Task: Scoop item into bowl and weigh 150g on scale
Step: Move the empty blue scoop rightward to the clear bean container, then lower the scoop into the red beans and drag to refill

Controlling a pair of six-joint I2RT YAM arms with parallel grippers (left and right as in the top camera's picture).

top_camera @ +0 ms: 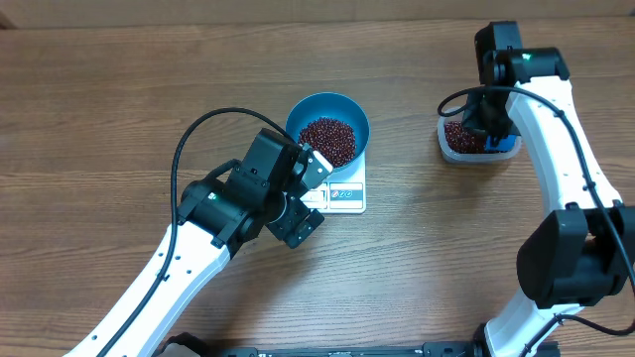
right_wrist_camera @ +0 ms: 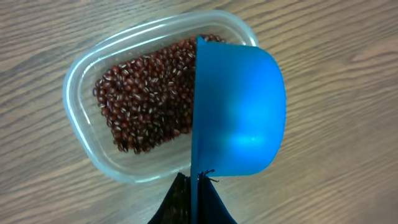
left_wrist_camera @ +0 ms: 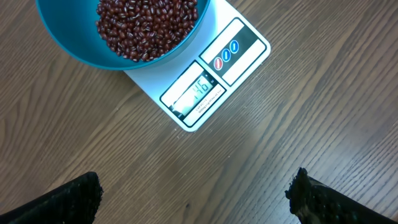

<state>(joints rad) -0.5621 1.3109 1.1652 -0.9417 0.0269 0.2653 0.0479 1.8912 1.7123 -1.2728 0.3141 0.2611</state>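
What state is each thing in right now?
Bowl: on the scale, partly filled with beans.
Scale: display lit, digits unclear.
Tub: lidless, holding beans.
Scoop: tipped on edge over the tub.
Left gripper: open, empty, near the scale.
Right gripper: shut on the scoop.

A round teal-blue bowl [top_camera: 322, 102] of dark red-brown beans [top_camera: 327, 141] sits on a flat white scale [top_camera: 347, 194] on the wooden tabletop [top_camera: 99, 99].
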